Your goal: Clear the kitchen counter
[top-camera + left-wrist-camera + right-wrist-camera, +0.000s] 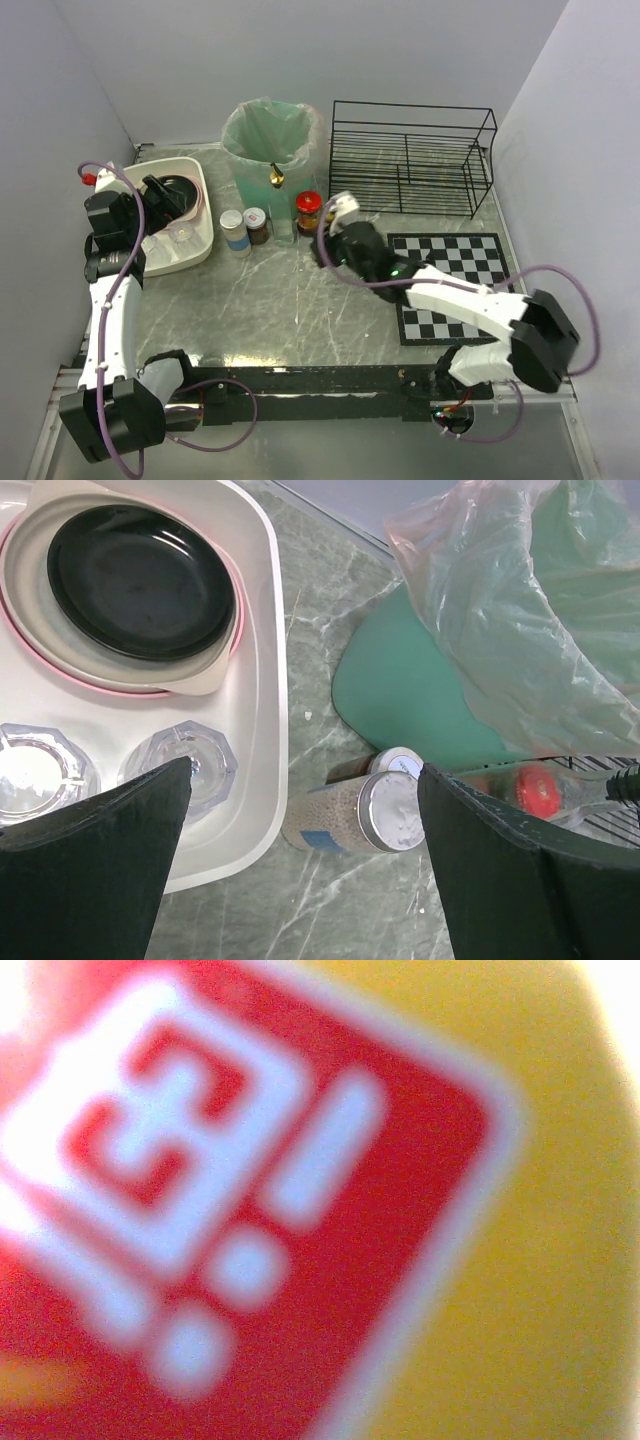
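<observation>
On the grey marble kitchen counter (280,300), three jars stand in a row before the bin. They are a blue-labelled jar (234,232) (345,815), a dark jar (256,226) (395,763) and a red-lidded jar (309,210) (535,788). My right gripper (326,222) is pressed round a yellow item. Its red and yellow label (250,1210) fills the right wrist view, blurred, and hides the fingers. My left gripper (165,195) (305,770) hangs open and empty above the tub's right rim, left of the blue-labelled jar.
The white tub (200,245) (262,680) holds a black bowl (140,580) on plates and clear glasses (195,765). A green bin (270,150) with a plastic liner stands behind the jars. A black wire rack (410,160) and a checkered mat (455,250) are at the right.
</observation>
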You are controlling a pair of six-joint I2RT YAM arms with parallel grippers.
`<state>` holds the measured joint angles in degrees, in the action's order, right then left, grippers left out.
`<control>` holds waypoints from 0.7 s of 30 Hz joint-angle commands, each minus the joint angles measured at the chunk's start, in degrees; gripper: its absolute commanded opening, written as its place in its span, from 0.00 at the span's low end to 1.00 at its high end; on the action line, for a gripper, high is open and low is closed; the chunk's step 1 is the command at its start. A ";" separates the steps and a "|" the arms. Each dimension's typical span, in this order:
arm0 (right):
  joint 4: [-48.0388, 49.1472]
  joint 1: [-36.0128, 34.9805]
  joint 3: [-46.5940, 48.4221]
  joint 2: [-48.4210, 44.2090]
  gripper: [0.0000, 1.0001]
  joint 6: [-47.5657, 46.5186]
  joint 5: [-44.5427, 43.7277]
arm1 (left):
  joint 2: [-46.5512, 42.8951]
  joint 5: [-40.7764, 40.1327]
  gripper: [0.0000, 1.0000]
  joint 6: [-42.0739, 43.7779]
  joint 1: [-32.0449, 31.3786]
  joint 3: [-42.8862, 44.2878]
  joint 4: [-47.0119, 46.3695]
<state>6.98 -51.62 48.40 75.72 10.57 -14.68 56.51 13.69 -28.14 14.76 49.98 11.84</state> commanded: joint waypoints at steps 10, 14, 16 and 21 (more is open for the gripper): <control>-21.12 23.21 26.37 -6.83 0.00 -4.68 10.53 | -1.40 -2.71 0.99 1.25 -3.95 1.44 0.03; -26.39 28.22 38.84 -2.52 0.00 -5.21 13.00 | -1.49 -2.53 0.99 1.33 -4.57 1.26 -0.14; -30.00 31.47 44.82 0.81 0.00 -5.21 13.71 | -1.23 -2.36 0.99 1.25 -4.83 1.26 -0.06; -32.29 37.19 54.68 9.34 0.00 -5.30 12.31 | -1.32 -2.27 0.99 1.42 -5.45 1.26 -0.15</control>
<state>-25.78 -18.24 95.48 80.60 5.98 -2.09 56.10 11.70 -27.66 9.85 49.98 11.94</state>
